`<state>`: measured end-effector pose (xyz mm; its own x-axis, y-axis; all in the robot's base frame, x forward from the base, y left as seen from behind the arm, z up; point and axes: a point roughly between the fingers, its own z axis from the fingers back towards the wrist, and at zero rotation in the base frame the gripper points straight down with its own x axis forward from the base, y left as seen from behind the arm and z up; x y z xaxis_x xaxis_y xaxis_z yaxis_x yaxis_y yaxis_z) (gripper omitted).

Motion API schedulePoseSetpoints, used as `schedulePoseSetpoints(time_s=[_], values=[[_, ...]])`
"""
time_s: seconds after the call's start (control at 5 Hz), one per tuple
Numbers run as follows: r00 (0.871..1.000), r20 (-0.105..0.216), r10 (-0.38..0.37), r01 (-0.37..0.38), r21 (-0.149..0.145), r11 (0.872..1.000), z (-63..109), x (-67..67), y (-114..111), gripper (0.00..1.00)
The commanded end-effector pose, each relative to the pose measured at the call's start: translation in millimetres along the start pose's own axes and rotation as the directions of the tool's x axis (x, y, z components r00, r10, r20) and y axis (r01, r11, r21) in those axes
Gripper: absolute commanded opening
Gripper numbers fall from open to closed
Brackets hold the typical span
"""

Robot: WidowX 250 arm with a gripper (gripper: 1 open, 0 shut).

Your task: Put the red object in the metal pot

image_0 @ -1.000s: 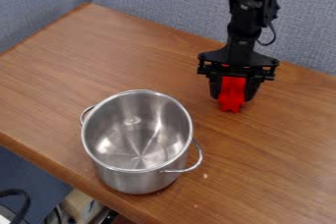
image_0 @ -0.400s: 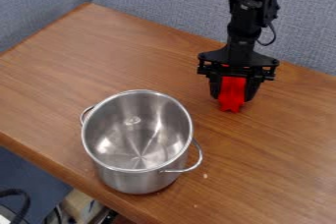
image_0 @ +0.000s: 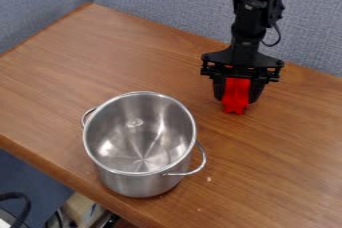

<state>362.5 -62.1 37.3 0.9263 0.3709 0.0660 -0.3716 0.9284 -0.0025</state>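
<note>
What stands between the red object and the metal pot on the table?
Nothing visible. Only bare wooden table lies between the red object, which sits under the gripper, and the metal pot. The pot looks empty.

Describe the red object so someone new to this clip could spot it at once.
Start from the shiny metal pot near the front edge of the wooden table, then look up and right. Under the black gripper, between its fingers, sits the red object, the only bright red thing here.
</note>
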Motion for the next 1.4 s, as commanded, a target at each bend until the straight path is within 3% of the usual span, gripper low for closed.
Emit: schedulePoseSetpoints(time_s=[0.0, 1.2], values=[[1.0, 0.024, 0.02, -0.02, -0.006, 1.0, 8.6, 7.4, 7.5, 0.0], [1.0, 0.021, 0.023, -0.023, 0.015, 1.0, 5.5, 6.6, 13.9, 0.0]])
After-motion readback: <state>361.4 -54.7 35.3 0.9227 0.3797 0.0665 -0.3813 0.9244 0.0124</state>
